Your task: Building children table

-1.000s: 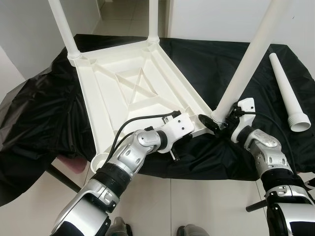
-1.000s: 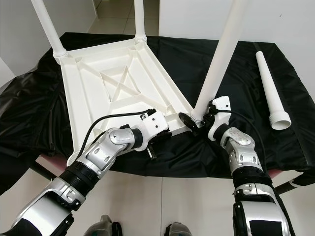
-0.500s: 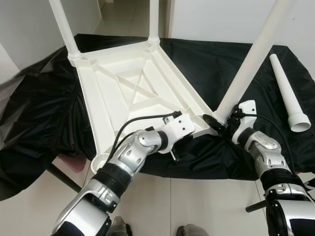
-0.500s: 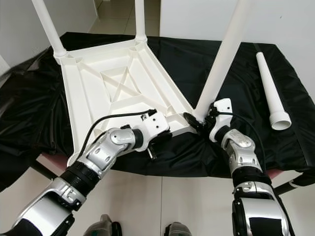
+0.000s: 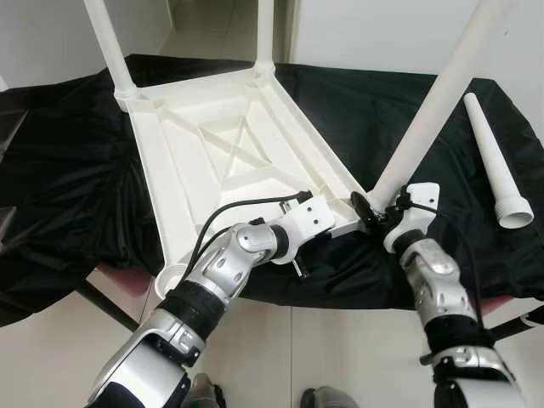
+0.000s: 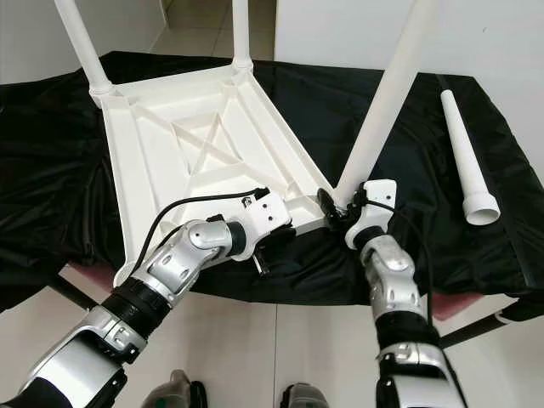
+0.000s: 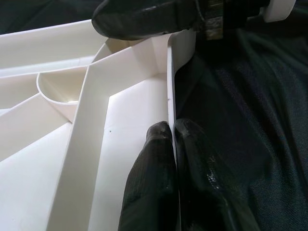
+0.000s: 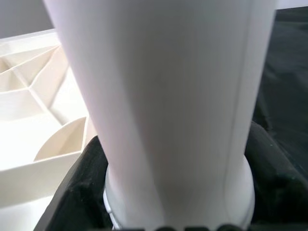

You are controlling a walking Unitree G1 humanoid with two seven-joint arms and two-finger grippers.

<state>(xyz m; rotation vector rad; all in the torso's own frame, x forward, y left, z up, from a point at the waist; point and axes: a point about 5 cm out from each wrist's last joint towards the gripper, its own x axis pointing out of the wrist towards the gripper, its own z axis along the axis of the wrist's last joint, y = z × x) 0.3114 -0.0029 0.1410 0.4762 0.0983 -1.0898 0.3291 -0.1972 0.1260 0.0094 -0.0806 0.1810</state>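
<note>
You have the white tabletop (image 5: 229, 157) lying upside down on the black cloth (image 5: 68, 170), its ribbed underside facing up and its long axis running from the near right corner away toward the far left. Two legs stand upright in the far corner sockets: one at the far left (image 5: 109, 47), one further right (image 5: 265, 34).

Your right gripper (image 5: 370, 214) is at the near right corner, its black fingers closed around the base of a third leg (image 5: 433, 106). That leg is tilted: its foot sits at the corner socket and its long axis leans up and away to the right, out of the top of the head views. In the right wrist view the leg (image 8: 173, 96) runs straight up between the fingers (image 8: 82, 192), with its collar low down between them.

Your left gripper (image 7: 173, 139) is pinched narrow on the tabletop's near rim (image 7: 169, 82), just left of that same corner. One finger is inside the rim, the other outside against the cloth. You can see a finger of the right gripper across the corner in the left wrist view.

A fourth leg (image 5: 495, 157) lies loose on the cloth, well apart to the right, wide threaded end toward you and narrow end pointing away.

The socket at the near left corner (image 5: 172, 276) holds no leg.
</note>
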